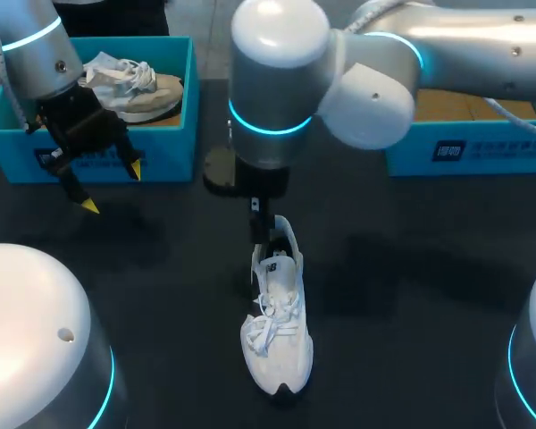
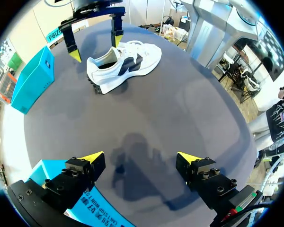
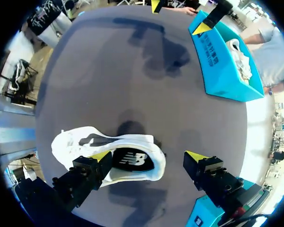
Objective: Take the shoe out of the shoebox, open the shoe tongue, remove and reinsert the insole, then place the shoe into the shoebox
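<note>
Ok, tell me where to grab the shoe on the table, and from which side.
Grip the heel collar, coming down from above with the right gripper. The shoe stands upright on its sole with its opening facing up, so one finger could probably go inside the back rim and one outside. That gripper hangs open right over it.

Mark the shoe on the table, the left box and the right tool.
shoe [image 1: 275,326]: head view, on the laces.
left box [image 1: 170,154]: head view, front wall.
right tool [image 3: 149,157]: right wrist view, midway between its yellow tips.
</note>
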`<state>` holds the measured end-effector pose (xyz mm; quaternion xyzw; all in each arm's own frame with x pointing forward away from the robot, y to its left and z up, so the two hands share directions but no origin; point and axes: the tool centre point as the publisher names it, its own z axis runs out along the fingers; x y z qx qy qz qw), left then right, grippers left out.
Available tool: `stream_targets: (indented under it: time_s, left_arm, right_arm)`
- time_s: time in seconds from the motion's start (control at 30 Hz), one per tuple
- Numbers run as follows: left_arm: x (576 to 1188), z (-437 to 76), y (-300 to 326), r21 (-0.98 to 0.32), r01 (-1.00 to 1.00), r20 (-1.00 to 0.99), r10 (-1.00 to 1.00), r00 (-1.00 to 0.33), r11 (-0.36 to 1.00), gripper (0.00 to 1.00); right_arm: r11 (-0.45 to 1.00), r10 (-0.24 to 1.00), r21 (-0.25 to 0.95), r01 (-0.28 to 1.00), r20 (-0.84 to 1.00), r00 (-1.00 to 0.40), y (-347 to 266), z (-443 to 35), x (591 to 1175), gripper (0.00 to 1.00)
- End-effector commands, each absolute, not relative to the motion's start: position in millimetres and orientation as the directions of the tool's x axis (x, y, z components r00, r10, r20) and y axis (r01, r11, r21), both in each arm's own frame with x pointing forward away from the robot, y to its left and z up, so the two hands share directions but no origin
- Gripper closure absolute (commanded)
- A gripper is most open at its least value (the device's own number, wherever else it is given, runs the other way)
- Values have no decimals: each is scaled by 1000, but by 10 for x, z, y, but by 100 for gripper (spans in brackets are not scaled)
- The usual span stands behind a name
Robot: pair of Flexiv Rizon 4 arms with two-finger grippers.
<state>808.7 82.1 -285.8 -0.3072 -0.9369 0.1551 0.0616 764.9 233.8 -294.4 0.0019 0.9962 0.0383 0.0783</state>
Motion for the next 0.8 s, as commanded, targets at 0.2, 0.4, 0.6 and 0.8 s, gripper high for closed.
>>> stream_targets:
  time_s: [0.2, 0.4, 0.6, 0.8]
  left_arm:
    - [8075, -2858, 826, -326, 557, 18, 594, -804, 764, 0]
    - [8075, -2858, 826, -326, 557, 18, 594, -804, 764, 0]
    - [8075, -2858, 826, -326, 557, 18, 594, -804, 764, 0]
    - [8075, -2858, 826, -326, 557, 18, 594, -804, 764, 0]
  right_arm:
    - [998, 25, 55, 16, -166, -986, 2267, -3227, 7823, 0]
    - [1000, 28, 15, 25, -182, -983, 2202, -3309, 7908, 0]
    - [999, 31, 23, 28, -170, -985, 2184, -3442, 7981, 0]
    - [999, 32, 32, 27, -157, -987, 2165, -3585, 8049, 0]
